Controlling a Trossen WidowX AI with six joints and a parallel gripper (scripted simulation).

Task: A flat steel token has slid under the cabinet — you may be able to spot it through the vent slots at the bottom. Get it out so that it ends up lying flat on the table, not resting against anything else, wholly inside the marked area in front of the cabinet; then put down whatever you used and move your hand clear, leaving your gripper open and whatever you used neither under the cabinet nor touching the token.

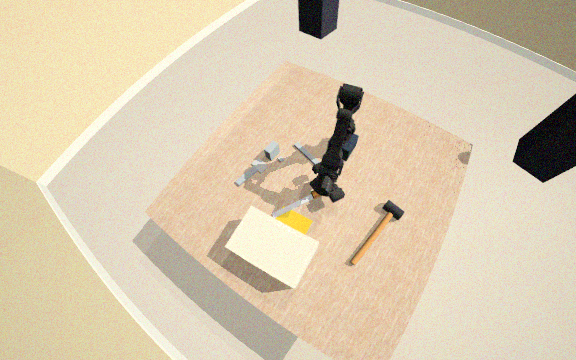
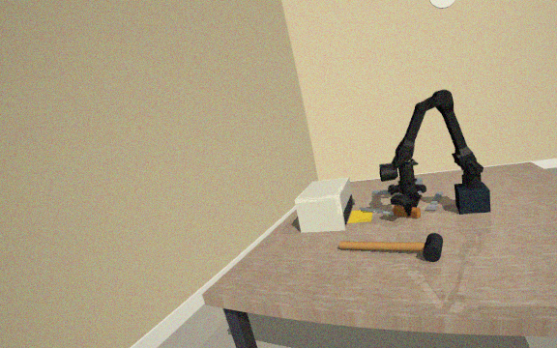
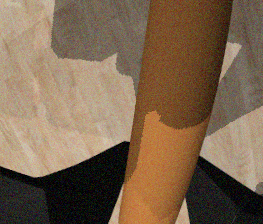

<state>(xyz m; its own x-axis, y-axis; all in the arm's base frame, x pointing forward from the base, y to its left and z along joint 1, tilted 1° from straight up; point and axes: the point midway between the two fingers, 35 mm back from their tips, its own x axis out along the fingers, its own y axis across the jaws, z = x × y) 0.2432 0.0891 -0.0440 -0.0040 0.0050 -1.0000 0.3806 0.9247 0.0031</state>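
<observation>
The white cabinet (image 1: 273, 247) (image 2: 322, 213) stands with its dark vent side facing the yellow marked area (image 1: 297, 222) (image 2: 362, 217). The token is not visible in any view. My gripper (image 1: 318, 193) (image 2: 407, 212) (image 3: 157, 154) is low over the table, shut on the orange handle (image 3: 182, 75) of a long tool. The tool's grey blade (image 1: 295, 204) (image 2: 377, 211) reaches toward the cabinet. Its far end is close to the cabinet's front edge, by a corner of the yellow area. Whether the tip is under the cabinet or touches anything cannot be told.
A mallet (image 1: 372, 238) (image 2: 385, 246) with a black head lies to one side of the cabinet and arm. On the other side lie a grey tool (image 1: 248, 174) and a grey block (image 1: 271, 150). A grey bar (image 1: 306, 153) lies beside the arm, partly hidden by it.
</observation>
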